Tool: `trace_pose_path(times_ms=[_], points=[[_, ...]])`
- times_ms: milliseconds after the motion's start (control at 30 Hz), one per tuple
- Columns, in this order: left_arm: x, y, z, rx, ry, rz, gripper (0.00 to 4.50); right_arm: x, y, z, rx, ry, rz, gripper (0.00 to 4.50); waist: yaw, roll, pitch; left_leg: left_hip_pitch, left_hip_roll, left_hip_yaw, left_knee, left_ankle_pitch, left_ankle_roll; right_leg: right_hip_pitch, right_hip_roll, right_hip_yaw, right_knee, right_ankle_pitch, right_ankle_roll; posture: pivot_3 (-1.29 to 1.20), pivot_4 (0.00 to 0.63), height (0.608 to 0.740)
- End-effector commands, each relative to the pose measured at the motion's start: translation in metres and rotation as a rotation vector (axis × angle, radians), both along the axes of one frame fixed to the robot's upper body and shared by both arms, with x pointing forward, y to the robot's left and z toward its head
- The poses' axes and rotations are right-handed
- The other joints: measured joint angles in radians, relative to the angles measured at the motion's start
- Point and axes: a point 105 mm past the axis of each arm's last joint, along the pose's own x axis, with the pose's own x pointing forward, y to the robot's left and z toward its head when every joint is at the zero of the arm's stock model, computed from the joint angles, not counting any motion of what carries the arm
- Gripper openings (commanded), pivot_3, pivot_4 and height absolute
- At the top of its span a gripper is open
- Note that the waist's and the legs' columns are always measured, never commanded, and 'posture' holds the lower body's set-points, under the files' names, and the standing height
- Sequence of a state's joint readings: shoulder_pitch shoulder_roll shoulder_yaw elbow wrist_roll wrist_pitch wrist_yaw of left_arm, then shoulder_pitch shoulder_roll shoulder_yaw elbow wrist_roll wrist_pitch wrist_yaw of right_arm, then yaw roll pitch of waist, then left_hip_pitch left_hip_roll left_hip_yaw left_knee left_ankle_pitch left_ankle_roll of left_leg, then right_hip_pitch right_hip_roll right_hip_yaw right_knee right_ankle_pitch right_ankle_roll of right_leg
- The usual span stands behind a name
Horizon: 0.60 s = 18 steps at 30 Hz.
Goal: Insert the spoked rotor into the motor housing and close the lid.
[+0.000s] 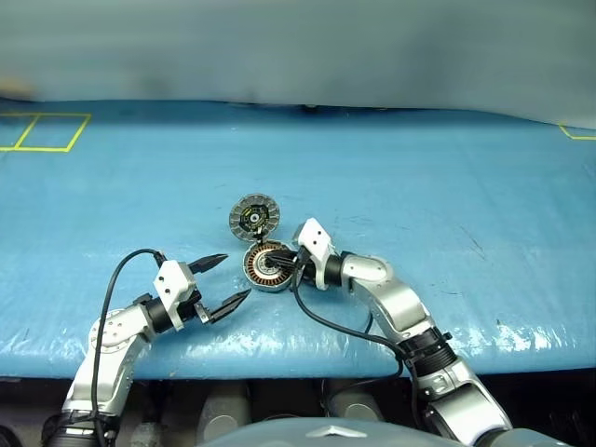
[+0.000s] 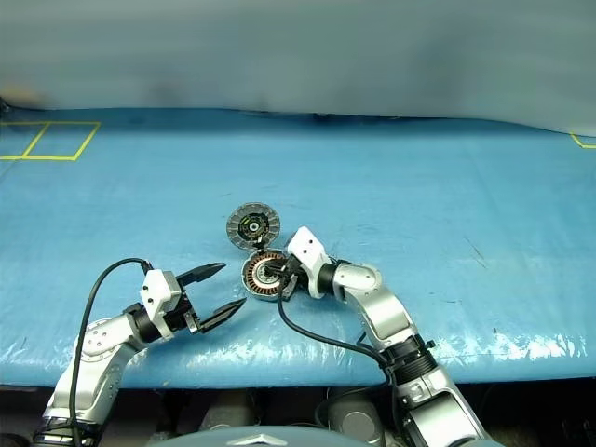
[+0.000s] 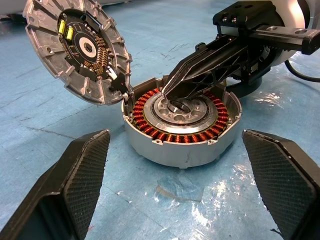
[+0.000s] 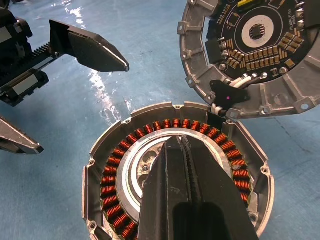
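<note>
The motor housing (image 1: 266,267) lies open on the blue table, with copper windings (image 3: 150,129) ringing its inside. Within that ring sits a silver wheel-like part with holes, the spoked rotor (image 4: 142,170), largely covered by fingers. The lid (image 1: 254,216) stands tilted up on its hinge at the housing's far side, its inner face with circuit parts (image 3: 75,50) showing. My right gripper (image 1: 279,261) is shut, and its tips rest over the housing's centre (image 3: 167,92). Left of the housing and apart from it, my left gripper (image 1: 235,277) is open and holds nothing.
A blue sheet (image 1: 447,186) covers the table, whose front edge (image 1: 279,365) runs just below my arms. Yellow tape squares (image 1: 42,130) mark the far left and a yellow corner (image 1: 577,132) the far right. A black cable (image 1: 340,331) trails from my right wrist.
</note>
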State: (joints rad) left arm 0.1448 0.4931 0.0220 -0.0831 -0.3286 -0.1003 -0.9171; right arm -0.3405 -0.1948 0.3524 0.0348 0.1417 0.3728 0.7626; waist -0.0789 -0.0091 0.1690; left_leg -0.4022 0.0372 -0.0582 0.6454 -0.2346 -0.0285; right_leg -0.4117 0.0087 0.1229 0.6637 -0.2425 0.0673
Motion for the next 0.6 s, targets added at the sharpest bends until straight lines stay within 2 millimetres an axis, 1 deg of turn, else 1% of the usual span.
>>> trace_pose_path(times_ms=[33, 233, 367, 600], points=[[0.0, 0.0, 0.003, 0.001, -0.025, 0.002, 4.5, 0.0, 0.006, 0.006, -0.02, -0.055, 0.032, 0.03, 0.0, 0.0, 0.0, 0.0, 0.0, 0.0, 0.0, 0.0, 0.0, 0.0, 0.0, 0.0, 0.0, 0.0, 0.0, 0.0, 0.15, 0.74], [-0.001, 0.0, 0.002, -0.001, -0.022, 0.008, 4.5, 0.0, 0.008, -0.002, -0.115, -0.109, 0.045, 0.03, 0.0, 0.0, 0.0, 0.0, 0.0, 0.0, 0.0, 0.0, 0.0, 0.0, 0.0, 0.0, 0.0, 0.0, 0.0, 0.0, 0.15, 0.74], [-0.002, 0.0, 0.001, -0.003, -0.019, 0.014, 4.5, -0.004, 0.008, -0.006, -0.165, -0.127, 0.068, 0.03, 0.0, 0.0, 0.0, 0.0, 0.0, 0.0, 0.0, 0.0, 0.0, 0.0, 0.0, 0.0, 0.0, 0.0, 0.0, 0.0, 0.15, 0.74], [-0.003, 0.0, 0.001, -0.007, -0.015, 0.019, 4.5, 0.0, -0.006, -0.028, -0.323, -0.145, 0.053, 0.03, 0.0, -0.001, -0.002, 0.002, 0.0, 0.0, 0.001, 0.0, 0.0, 0.002, 0.0, 0.0, 0.0, 0.0, 0.0, 0.0, 0.15, 0.74]])
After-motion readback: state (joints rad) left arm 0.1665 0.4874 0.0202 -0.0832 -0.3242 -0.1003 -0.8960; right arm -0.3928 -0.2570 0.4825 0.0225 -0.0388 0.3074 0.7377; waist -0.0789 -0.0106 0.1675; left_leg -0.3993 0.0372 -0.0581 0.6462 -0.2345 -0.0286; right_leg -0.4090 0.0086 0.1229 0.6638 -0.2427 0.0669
